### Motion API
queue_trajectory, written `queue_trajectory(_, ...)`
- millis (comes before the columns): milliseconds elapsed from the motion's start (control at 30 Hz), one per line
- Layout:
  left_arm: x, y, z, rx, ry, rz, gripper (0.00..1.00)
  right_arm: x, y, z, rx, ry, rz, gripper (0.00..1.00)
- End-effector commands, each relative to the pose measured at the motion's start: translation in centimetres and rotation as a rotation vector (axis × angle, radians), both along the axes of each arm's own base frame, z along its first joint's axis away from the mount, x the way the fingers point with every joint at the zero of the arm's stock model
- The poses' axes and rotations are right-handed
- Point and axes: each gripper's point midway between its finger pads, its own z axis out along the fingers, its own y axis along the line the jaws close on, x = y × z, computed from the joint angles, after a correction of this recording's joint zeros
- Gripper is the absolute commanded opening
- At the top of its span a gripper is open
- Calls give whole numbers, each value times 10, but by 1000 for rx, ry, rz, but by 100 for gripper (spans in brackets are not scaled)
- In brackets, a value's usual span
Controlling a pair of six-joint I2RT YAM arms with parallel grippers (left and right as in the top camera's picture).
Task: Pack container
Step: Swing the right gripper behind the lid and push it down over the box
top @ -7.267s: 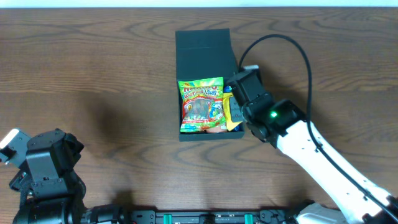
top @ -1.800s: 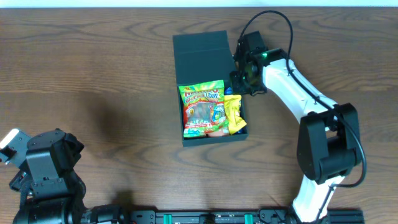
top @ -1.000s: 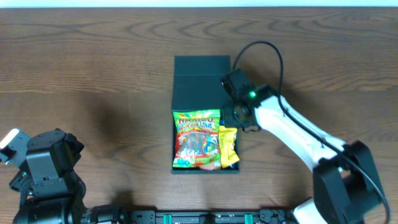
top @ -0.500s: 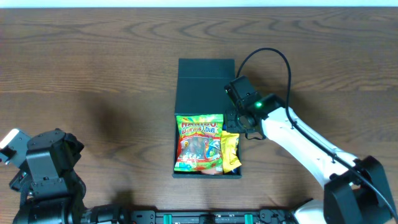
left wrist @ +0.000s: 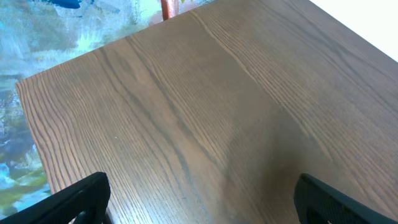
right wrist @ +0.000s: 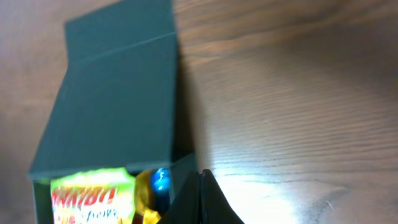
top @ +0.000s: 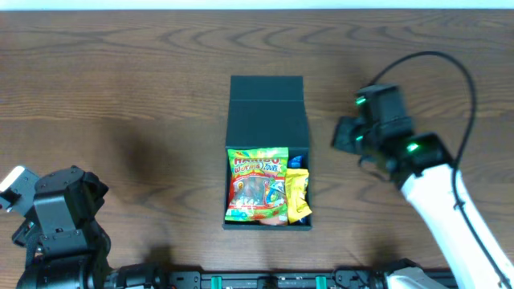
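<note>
Black right gripper (top: 344, 135) closed, near container (top: 267, 104)

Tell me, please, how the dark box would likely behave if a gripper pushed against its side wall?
The container looks like thin cardboard, so probably light; being shallow and flat, it would likely slide on the smooth table rather than tip. Its lid flap may flex if caught. The gummy bag inside probably adds little weight.
</note>
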Motion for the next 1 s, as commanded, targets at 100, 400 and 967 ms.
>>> queue_trajectory(100,-2,2,4,3,-15,21,95,13,-4,-38,272,127,64,2)
queue_trajectory(400,-2,2,4,3,-15,21,95,22,40,-59,658,222,230,1)
queue_trajectory(967,-2,2,4,3,-15,21,95,19,36,-115,895,166,299,1)
